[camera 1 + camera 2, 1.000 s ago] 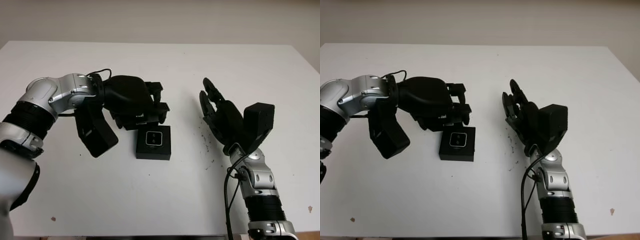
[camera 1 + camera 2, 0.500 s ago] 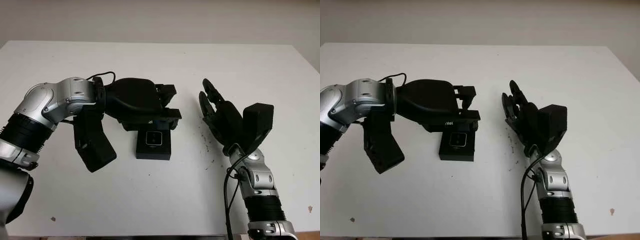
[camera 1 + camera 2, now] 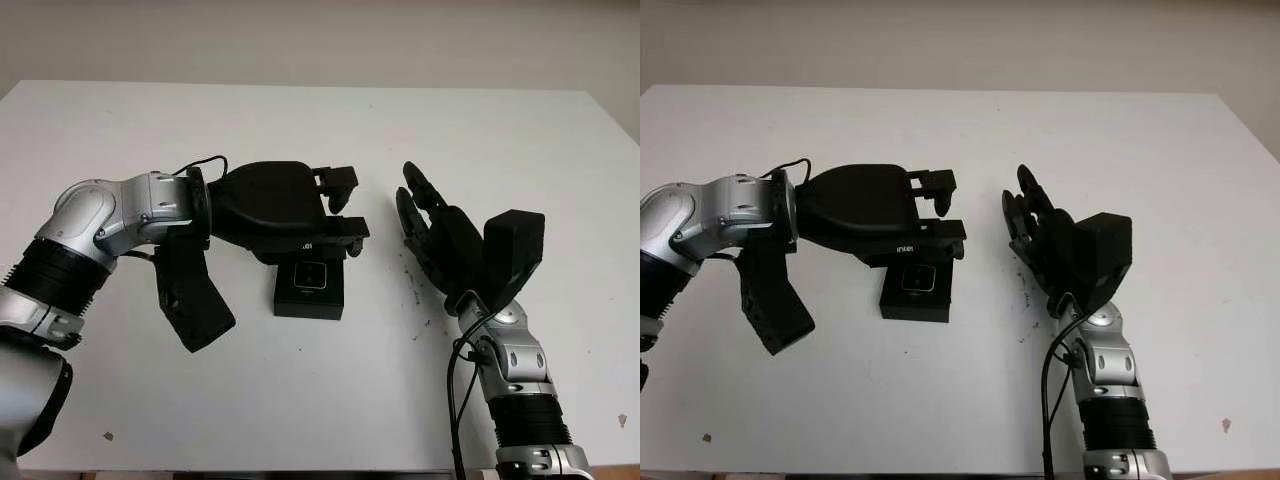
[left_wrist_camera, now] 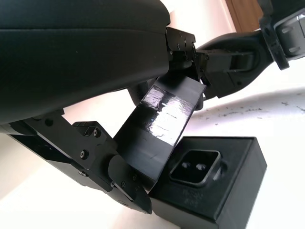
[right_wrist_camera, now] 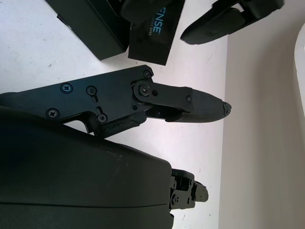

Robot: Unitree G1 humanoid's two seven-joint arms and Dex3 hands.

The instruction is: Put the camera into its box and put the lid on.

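Left eye view: the left hand (image 3: pixel 300 215) grips the lid (image 3: pixel 325 247) just above the far edge of the box (image 3: pixel 310 290), camera (image 3: pixel 312 277) already seated inside; the white table (image 3: pixel 330 400) lies around them. Right eye view: the right hand (image 3: pixel 1055 245), open, waits to the right, near the box. Left wrist view: the lid (image 4: pixel 162 119) tilts over the box (image 4: pixel 214 181) (not yet square, I judge), its long side slanting steeply from upper right to lower left.
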